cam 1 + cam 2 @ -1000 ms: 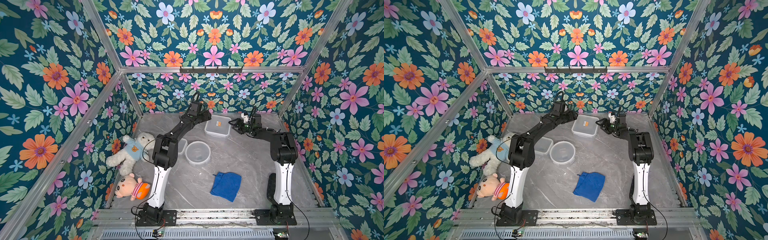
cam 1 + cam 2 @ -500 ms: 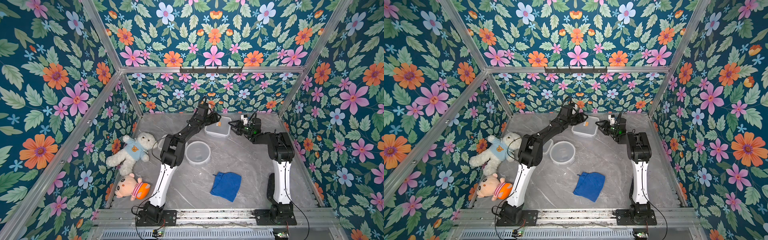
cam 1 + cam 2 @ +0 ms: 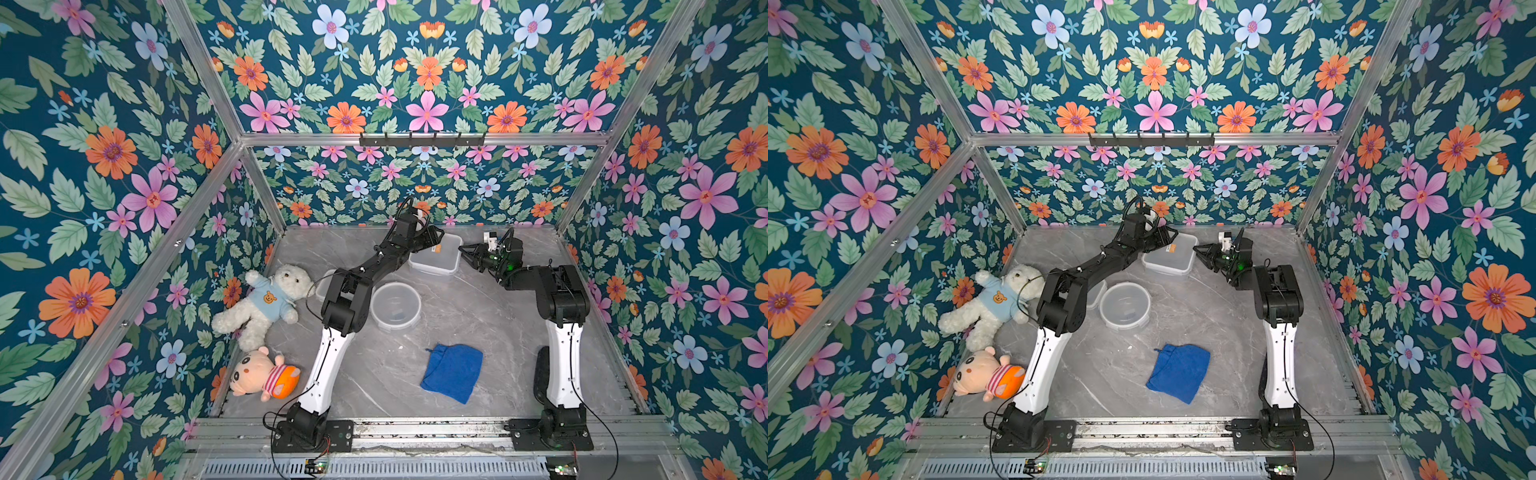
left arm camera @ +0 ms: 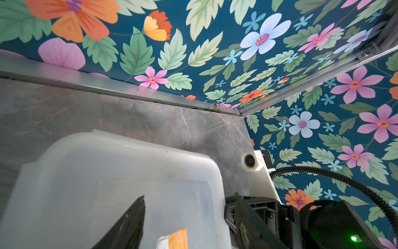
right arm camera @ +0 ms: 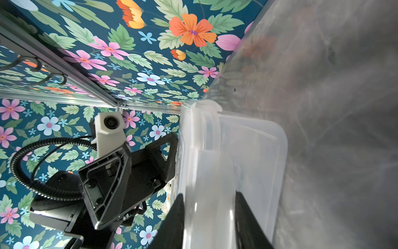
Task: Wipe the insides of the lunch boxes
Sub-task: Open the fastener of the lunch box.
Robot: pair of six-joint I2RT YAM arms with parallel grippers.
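At upper centre in both top views, left gripper (image 3: pixel 435 242) gaped astride tub (image 3: pixel 437 262) edge; right gripper (image 5: pixel 209 194) flanked its rim, grip unclear.

Probably a lab test cell: floral-papered walls (image 3: pixel 428 83), aluminium frame (image 3: pixel 299 139), marble tabletop (image 3: pixel 478 316).
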